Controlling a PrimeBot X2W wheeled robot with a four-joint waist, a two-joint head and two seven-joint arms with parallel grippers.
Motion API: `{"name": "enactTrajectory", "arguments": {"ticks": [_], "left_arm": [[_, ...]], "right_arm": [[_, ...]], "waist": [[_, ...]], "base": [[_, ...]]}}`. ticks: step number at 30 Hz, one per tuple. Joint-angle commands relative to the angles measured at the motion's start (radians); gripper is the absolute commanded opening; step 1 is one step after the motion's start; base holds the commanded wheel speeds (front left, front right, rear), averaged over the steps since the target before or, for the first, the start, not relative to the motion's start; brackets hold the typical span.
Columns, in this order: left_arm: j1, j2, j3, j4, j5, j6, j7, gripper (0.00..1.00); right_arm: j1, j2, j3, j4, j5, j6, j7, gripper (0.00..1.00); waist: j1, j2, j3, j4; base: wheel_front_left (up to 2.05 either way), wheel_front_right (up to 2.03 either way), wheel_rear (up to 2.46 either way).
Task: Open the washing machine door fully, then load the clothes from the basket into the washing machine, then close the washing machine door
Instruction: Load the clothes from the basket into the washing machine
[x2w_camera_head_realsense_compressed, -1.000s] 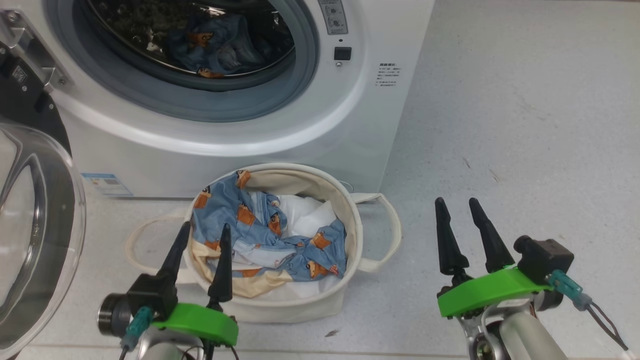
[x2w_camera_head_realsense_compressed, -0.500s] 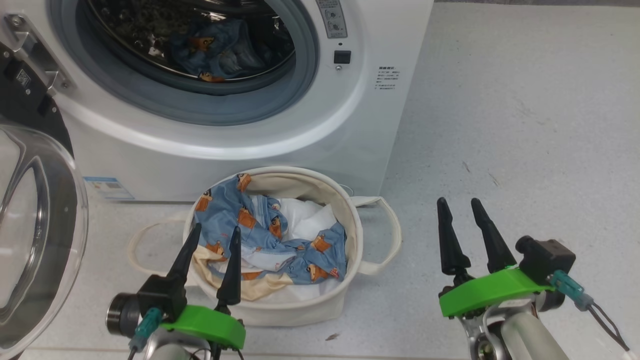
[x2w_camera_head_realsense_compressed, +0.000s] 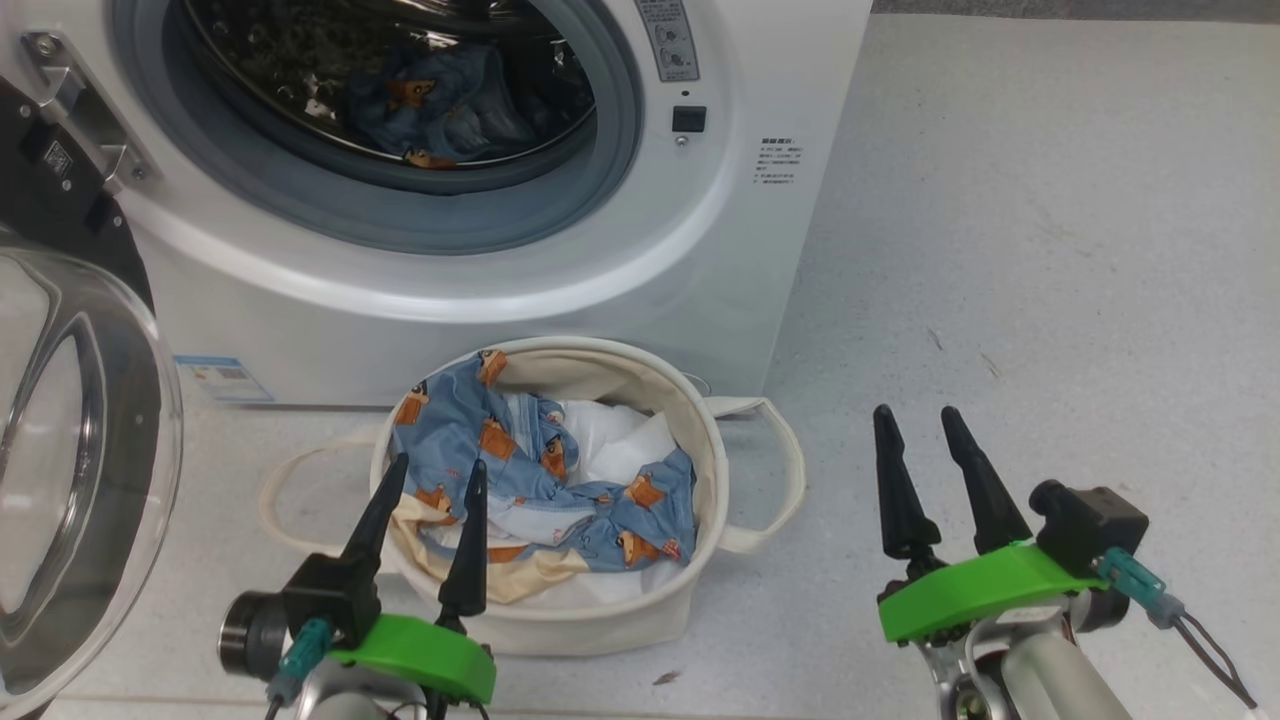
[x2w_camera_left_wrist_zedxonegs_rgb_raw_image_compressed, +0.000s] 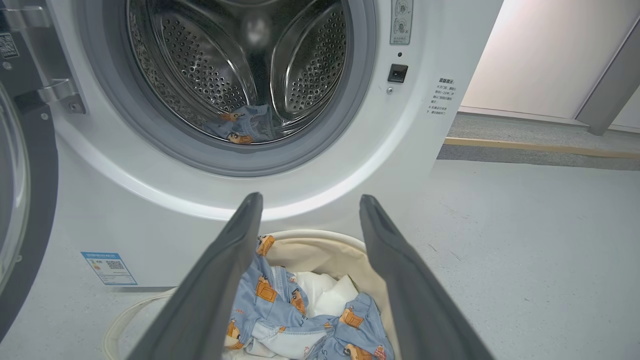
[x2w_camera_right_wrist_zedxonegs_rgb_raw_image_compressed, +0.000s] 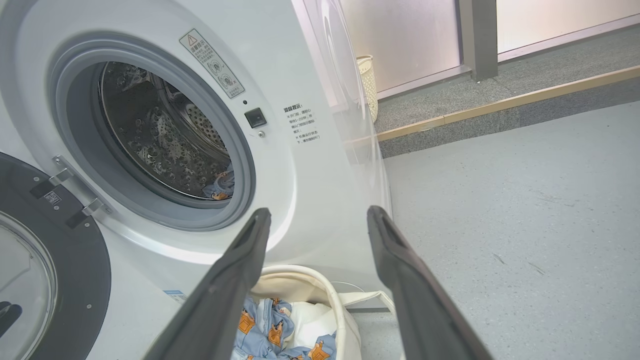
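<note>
Blue cartoon-print clothes (x2w_camera_head_realsense_compressed: 455, 432) crumpled in the cream basket (x2w_camera_head_realsense_compressed: 590, 625); left pincer (x2w_camera_head_realsense_compressed: 440, 463) and right pincer (x2w_camera_head_realsense_compressed: 914, 412) gape wide, empty.

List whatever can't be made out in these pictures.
- Printed text on the washing machine: too small to read, head view.
- Basket bottom: buried under the clothes, head view.
- Door: cut off by the left edge, head view.
- Garment in the drum: lower part behind the grey rim, left wrist view.
</note>
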Motion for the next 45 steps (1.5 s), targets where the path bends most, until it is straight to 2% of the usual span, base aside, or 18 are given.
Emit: {"name": "enactTrajectory", "arguments": {"ticks": [1,17,24,28,41,45], "left_arm": [[-0.015,0.008,0.028,-0.025,0.001,0.006,-0.005,1.0],[-0.025,0.008,0.013,0.008,0.011,0.004,-0.005,1.0],[-0.071,0.008,0.013,0.021,0.013,-0.004,-0.005,1.0],[-0.123,0.008,-0.001,0.045,-0.008,-0.006,-0.005,1.0],[-0.509,0.011,-0.028,0.518,-0.001,-0.044,-0.005,1.0],[-0.669,0.021,-0.027,0.722,0.015,-0.019,-0.005,1.0]], "right_arm": [[-0.009,0.005,0.02,-0.027,-0.009,0.0,-0.012,1.0],[-0.023,0.005,0.015,-0.037,-0.007,0.0,-0.012,1.0],[-0.035,0.005,0.009,-0.053,0.034,0.0,-0.012,1.0],[-0.063,0.005,-0.003,-0.072,0.006,0.0,-0.012,1.0],[-0.164,0.005,-0.03,-0.139,-0.058,0.0,-0.012,1.0],[-0.189,0.005,-0.045,-0.155,-0.073,0.0,-0.012,1.0]], "waist": [[0.0001,-0.0001,0.001,0.0],[0.0001,-0.0001,0.028,-0.009],[0.0001,-0.0001,0.096,-0.02],[0.0001,-0.0001,0.17,-0.019],[0.0001,-0.0001,0.484,-0.033],[0.0001,-0.0001,0.559,-0.047]], "base": [[0.0,0.0,0.0],[0.0,0.0,0.0],[0.0,0.0,0.0],[0.0,0.0,0.0],[0.0,0.0,0.0],[0.0,0.0,0.0]]}}
